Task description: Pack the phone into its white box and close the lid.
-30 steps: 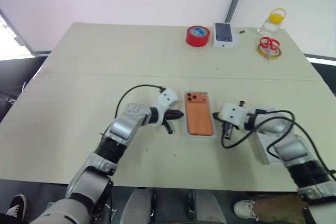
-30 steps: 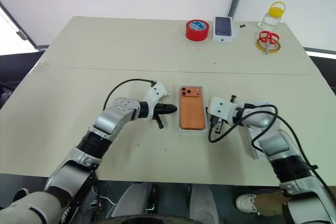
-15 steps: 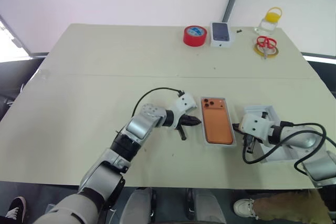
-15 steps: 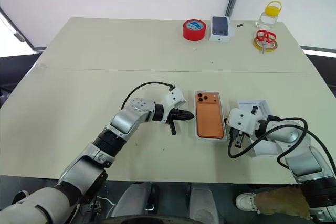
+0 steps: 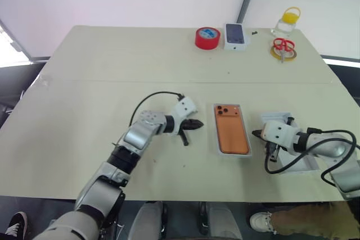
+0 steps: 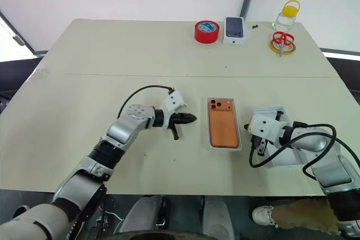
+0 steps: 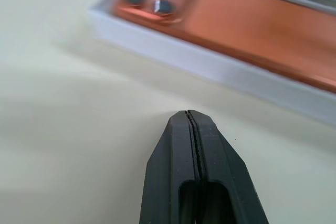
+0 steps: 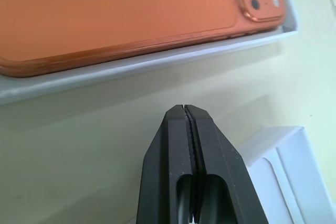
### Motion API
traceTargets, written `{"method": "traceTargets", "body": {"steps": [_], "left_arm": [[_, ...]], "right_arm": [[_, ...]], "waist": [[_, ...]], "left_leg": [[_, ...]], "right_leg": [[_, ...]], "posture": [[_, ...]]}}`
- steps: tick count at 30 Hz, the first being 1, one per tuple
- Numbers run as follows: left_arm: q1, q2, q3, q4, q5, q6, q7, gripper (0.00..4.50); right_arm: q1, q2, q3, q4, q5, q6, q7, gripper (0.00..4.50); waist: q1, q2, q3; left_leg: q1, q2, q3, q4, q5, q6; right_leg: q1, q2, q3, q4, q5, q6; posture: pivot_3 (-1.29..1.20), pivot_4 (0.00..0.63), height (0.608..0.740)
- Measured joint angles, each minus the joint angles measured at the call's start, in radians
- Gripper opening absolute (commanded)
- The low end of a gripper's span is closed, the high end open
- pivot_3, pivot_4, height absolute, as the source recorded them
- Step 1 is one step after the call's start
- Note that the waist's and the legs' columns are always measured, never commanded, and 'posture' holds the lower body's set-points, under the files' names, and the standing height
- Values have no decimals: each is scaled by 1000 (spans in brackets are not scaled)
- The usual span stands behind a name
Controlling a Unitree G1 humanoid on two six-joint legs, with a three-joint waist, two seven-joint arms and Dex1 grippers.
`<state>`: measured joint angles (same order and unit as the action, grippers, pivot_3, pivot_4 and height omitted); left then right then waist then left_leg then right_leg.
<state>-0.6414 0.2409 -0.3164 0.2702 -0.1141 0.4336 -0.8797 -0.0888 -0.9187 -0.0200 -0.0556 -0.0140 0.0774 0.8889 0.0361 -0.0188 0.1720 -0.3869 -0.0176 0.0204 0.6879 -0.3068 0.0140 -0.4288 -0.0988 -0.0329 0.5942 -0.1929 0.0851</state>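
The orange phone (image 5: 232, 130) lies back up, camera cluster at its far end, inside the shallow white box (image 5: 216, 139) in the middle of the table. My left gripper (image 5: 199, 123) is shut and empty; it points at the box's left side with a small gap of table between. My right gripper (image 5: 256, 134) is also shut and empty, just off the box's right rim (image 8: 131, 66). The white lid (image 6: 284, 158) lies open side up on the table to the right of the box, partly under my right forearm and its cable.
Along the table's far edge stand a red tape roll (image 5: 207, 37), a small white box printed with a dark phone (image 5: 237, 36), a jar with a yellow lid (image 5: 285, 22) and red scissors on a yellow tape ring (image 5: 281, 48). A seam crosses the tabletop.
The camera has shifted. The box has moved to the right. Both shut grippers are now a little off its sides: the left near where it was, the right farther to the right, over the lid.
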Motion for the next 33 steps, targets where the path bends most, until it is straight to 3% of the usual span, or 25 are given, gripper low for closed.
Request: {"method": "traceTargets", "body": {"steps": [1,4,8,17,23,29,33], "left_arm": [[0,14,18,-12,-18,20,-10,785],[5,85,40,-41,-24,18,-24,2259],[44,147,97,-76,-28,-74,-32,4351],[166,271,163,-99,-36,-421,-120,4470],[261,309,227,-107,-139,-566,-246,4470],[314,334,261,-118,-214,-640,-345,4470],[317,348,261,-112,-222,-681,-393,4470]], "right_arm": [[-12,12,-16,-1,47,49,14,253],[-52,36,-84,-17,155,185,18,1340],[-83,55,-176,-82,236,336,-35,3450],[151,85,-227,-378,281,626,-170,3459],[279,107,-289,-571,263,792,-285,3459],[193,133,-303,-629,335,1103,-332,3459],[86,91,-302,-627,405,1303,-314,3459]], "waist": [[0,0,0],[1,0,0],[3,1,0],[3,1,0],[2,2,-1],[1,2,-1],[3,2,-1]], "left_leg": [[0,0,0,0,0,0],[0,0,0,0,0,0],[-1,0,0,0,0,0],[-2,-1,1,0,0,0],[-1,0,1,0,0,0],[-1,0,1,0,0,0],[-2,0,1,0,0,0]], "right_leg": [[0,0,0,0,0,0],[0,0,0,0,0,0],[0,0,0,0,0,0],[-2,-3,0,0,0,-1],[-2,-3,0,0,0,-1],[-2,-3,0,0,0,-1],[-2,-2,0,0,0,-1]], "posture": [[0,150,740],[0,150,740],[0,150,740],[0,150,740],[0,150,740],[0,150,740],[0,150,740]]}}
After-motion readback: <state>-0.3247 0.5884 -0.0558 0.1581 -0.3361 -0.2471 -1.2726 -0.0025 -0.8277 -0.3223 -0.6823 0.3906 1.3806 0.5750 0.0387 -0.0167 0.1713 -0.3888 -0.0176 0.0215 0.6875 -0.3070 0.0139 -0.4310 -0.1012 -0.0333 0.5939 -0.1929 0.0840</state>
